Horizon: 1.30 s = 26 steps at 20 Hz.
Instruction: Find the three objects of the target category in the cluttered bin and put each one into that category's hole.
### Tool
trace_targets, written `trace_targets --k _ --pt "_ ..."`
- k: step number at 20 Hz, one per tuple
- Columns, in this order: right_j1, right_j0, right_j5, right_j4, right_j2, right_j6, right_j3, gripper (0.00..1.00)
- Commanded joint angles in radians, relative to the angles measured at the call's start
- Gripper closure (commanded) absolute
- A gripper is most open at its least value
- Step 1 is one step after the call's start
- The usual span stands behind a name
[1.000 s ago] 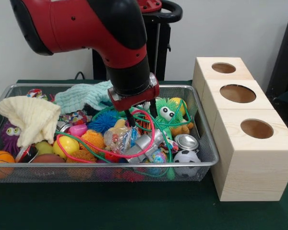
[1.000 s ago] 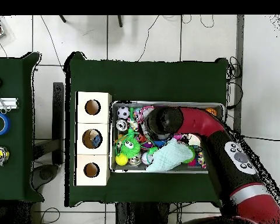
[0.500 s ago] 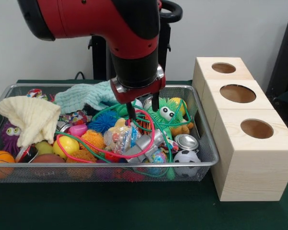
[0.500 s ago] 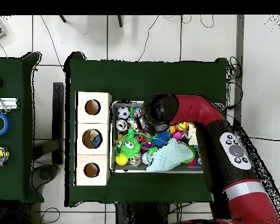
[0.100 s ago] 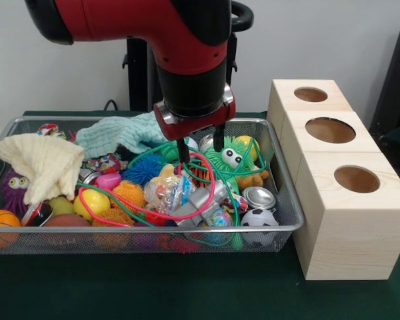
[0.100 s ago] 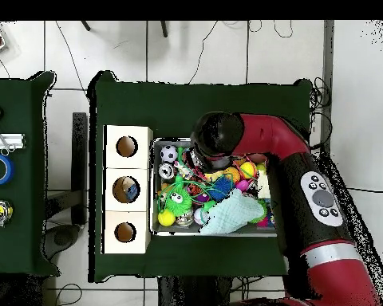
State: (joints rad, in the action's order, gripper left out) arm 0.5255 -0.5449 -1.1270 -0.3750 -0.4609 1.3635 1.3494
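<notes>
My gripper [image 5: 201, 148] hangs open and empty over the middle right of the wire bin [image 5: 187, 229], its fingertips just above a green fuzzy toy with eyes [image 5: 230, 157] and looping pink and green cords [image 5: 207, 175]. A blue spiky ball [image 5: 145, 168] lies to its left and a clear bag of small toys [image 5: 167, 192] in front. The wooden box [image 5: 333, 220] with three round holes stands right of the bin. In the overhead view the arm's head [image 6: 215, 139] hides the gripper. There the middle hole [image 6: 128, 190] holds something blue.
A yellow cloth [image 5: 43, 163] and a teal cloth [image 5: 117, 133] cover the bin's left and back. Also in the bin are a soccer ball [image 5: 258, 218], a metal tin [image 5: 259, 197], a basketball [image 5: 0, 223], a purple fuzzy toy [image 5: 13, 187] and an orange spiky ball [image 5: 128, 195].
The arm has risen a little and shifted toward the front of the bin. The gripper stays open and empty, and the toys have not moved.
</notes>
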Motion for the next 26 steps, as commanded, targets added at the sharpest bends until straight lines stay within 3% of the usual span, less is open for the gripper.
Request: trace_targets --k 1,5,10,15,21,26 --pt "-0.106 -0.049 -0.099 0.005 -0.02 -0.103 -0.146 0.0" --pt "-0.176 -0.086 -0.115 0.007 -0.053 -0.2 -0.212 0.0" --pt "-0.168 -0.113 -0.104 -0.003 -0.062 -0.229 -0.197 0.0" --pt "-0.153 -0.13 -0.065 -0.029 -0.036 -0.193 -0.17 0.0" --pt "-0.034 -0.142 -0.034 -0.06 0.04 -0.085 -0.109 0.0" --pt "-0.007 -0.144 0.008 -0.054 0.069 -0.029 -0.07 0.0"
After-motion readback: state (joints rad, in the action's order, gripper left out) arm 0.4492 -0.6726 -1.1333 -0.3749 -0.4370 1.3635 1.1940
